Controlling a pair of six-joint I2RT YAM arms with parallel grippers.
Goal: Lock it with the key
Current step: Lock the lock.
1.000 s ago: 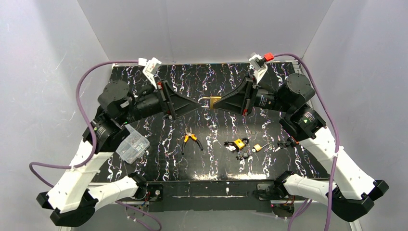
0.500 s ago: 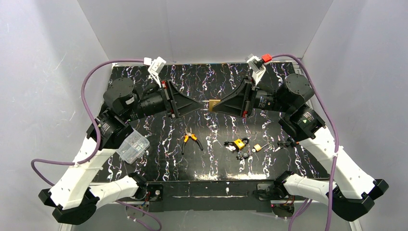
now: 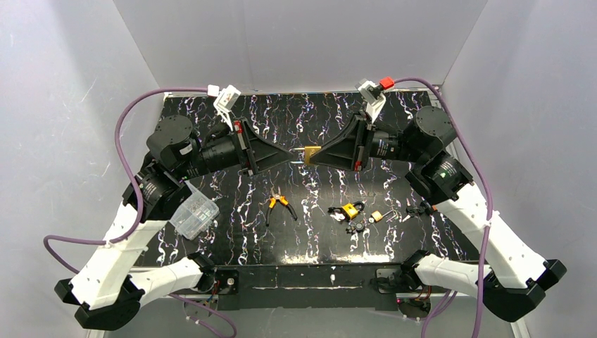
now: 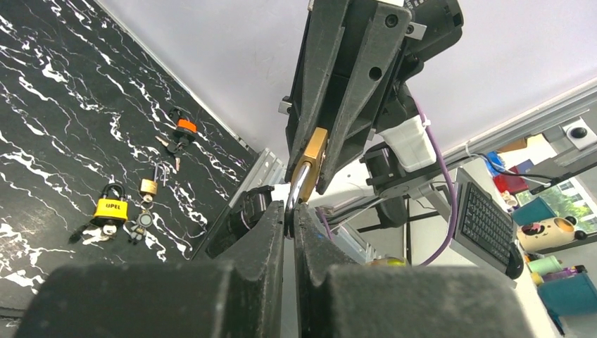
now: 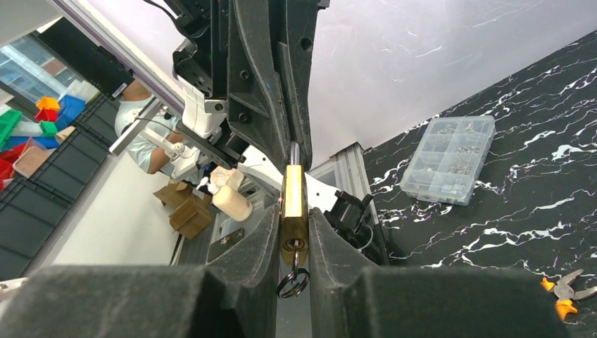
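The left gripper [image 4: 290, 218] has just snapped shut on the shackle [image 4: 296, 191]. The right gripper [image 5: 293, 243] squeezes the brass padlock [image 5: 293, 201], mid-air, at 1 o'clock from the pliers [image 3: 280, 204]. I think the shackle can be pushed in now.

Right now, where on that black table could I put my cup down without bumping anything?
The table is bare along the far edge, behind the brass padlock held in mid-air, and in front, between the pliers and the near edge. A gap also lies between box and pliers. Crowded: right of centre, around the yellow padlock and small lock.
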